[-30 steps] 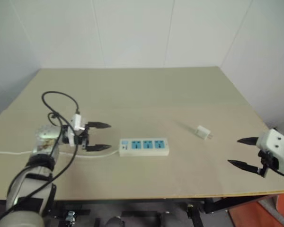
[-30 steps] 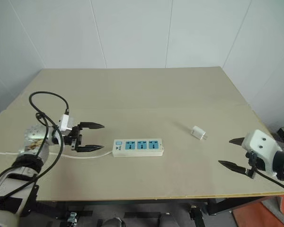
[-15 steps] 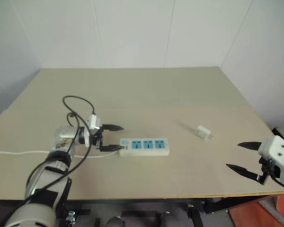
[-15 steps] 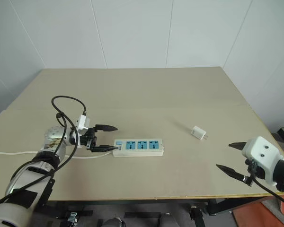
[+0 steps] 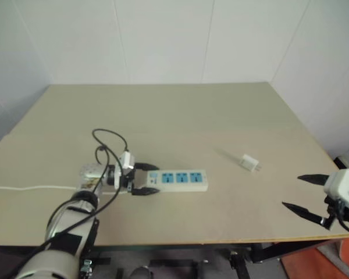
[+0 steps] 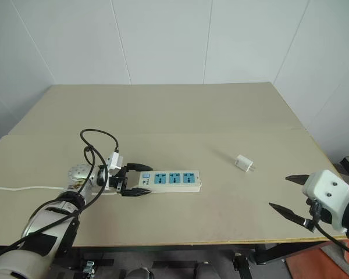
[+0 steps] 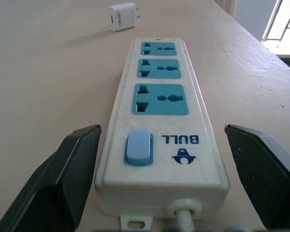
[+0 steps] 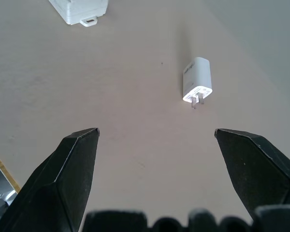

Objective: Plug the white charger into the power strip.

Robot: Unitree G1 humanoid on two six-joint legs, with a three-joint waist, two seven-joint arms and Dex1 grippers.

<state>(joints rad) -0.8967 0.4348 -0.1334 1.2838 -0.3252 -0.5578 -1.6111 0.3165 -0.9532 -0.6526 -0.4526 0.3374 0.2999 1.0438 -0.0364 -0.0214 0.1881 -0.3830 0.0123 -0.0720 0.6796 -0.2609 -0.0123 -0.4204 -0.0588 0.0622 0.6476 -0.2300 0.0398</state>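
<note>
We seem to be in a bare test room or lab: a plain beige table [image 6: 163, 110] set into a corner of white panelled walls [image 6: 163, 40].

White tool [image 6: 288, 196] housings, black fingers [image 7: 67, 179]

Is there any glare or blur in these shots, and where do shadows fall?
Right wrist view: the charger glares bright at its pronged end, with a soft shadow beside it. Left wrist view: the power strip is sharp, and bright window light shows beyond the table edge. Head views: even lighting, faint shadows.
</note>
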